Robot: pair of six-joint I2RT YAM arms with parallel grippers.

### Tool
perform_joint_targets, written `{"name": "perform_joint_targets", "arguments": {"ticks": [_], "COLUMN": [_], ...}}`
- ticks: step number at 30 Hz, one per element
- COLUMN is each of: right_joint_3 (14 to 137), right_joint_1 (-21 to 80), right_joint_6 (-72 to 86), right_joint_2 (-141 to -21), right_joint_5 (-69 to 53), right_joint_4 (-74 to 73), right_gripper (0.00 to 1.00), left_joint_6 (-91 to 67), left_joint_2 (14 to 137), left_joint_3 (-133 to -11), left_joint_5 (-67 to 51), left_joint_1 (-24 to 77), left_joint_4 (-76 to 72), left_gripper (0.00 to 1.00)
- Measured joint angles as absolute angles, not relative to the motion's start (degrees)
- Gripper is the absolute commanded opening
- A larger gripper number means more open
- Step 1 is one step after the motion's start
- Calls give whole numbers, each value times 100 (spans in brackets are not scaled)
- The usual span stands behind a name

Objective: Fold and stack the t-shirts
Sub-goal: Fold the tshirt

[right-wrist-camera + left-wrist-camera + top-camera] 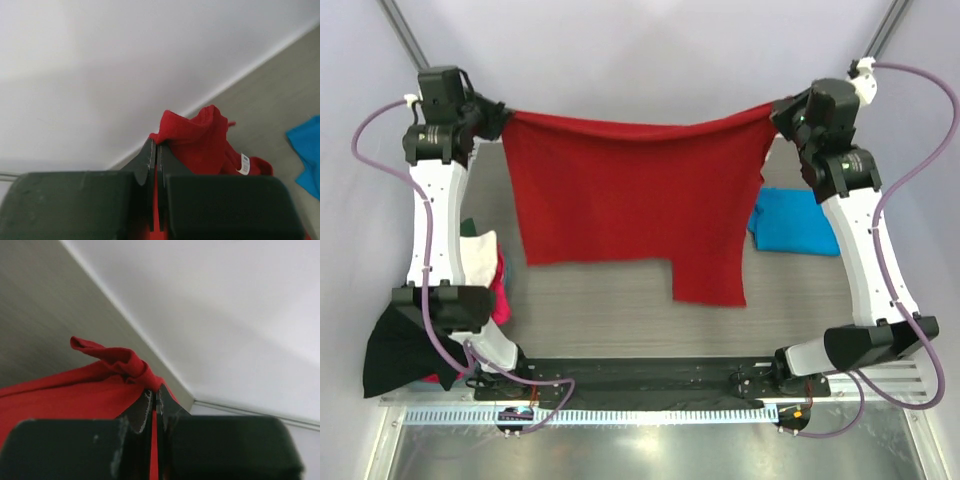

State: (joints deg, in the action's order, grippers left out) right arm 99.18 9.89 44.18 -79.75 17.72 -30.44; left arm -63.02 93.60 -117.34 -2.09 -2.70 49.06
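Note:
The deep red t-shirt point(630, 200) hangs stretched in the air between both grippers above the table's far part. My left gripper point(500, 118) is shut on its left top corner, with red cloth point(120, 365) bunched at the fingertips in the left wrist view. My right gripper point(780, 110) is shut on its right top corner, with cloth point(200, 135) and a white label point(245, 164) in the right wrist view. A bright blue t-shirt point(792, 222) lies folded on the table at the right, partly behind the right arm; it also shows in the right wrist view point(307, 155).
A pile of white point(480, 255), magenta point(501, 295) and black point(400, 350) shirts lies at the table's left edge by the left arm. The grey table point(600, 310) shows below the hanging shirt. White walls stand close behind.

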Motion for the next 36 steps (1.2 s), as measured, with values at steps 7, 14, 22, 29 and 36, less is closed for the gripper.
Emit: {"name": "perform_joint_targets", "arguments": {"ticks": [7, 14, 22, 29, 36], "right_joint_3": [11526, 10171, 5741, 3789, 2799], "right_joint_1": [257, 69, -51, -78, -93], "right_joint_6": [4637, 4882, 5247, 5315, 5286], "right_joint_2": [-8326, -7979, -7918, -7609, -6499], "right_joint_5": [961, 349, 43, 3, -8], "right_joint_4": [-2875, -1981, -718, -16, 106], "right_gripper": [1, 1, 1, 1, 1], "left_joint_6": [-6600, -6650, -6536, -6405, -6123], "left_joint_2": [9806, 9341, 8989, 8678, 7581], "left_joint_3": [-13458, -11743, -6845, -4858, -3833], "left_joint_5": [-941, -1343, -1354, -1216, -1057], "left_joint_1": [-659, -902, -882, -770, -762], "left_joint_4": [4740, 3656, 2324, 1411, 1037], "left_gripper": [0, 0, 0, 0, 0]}}
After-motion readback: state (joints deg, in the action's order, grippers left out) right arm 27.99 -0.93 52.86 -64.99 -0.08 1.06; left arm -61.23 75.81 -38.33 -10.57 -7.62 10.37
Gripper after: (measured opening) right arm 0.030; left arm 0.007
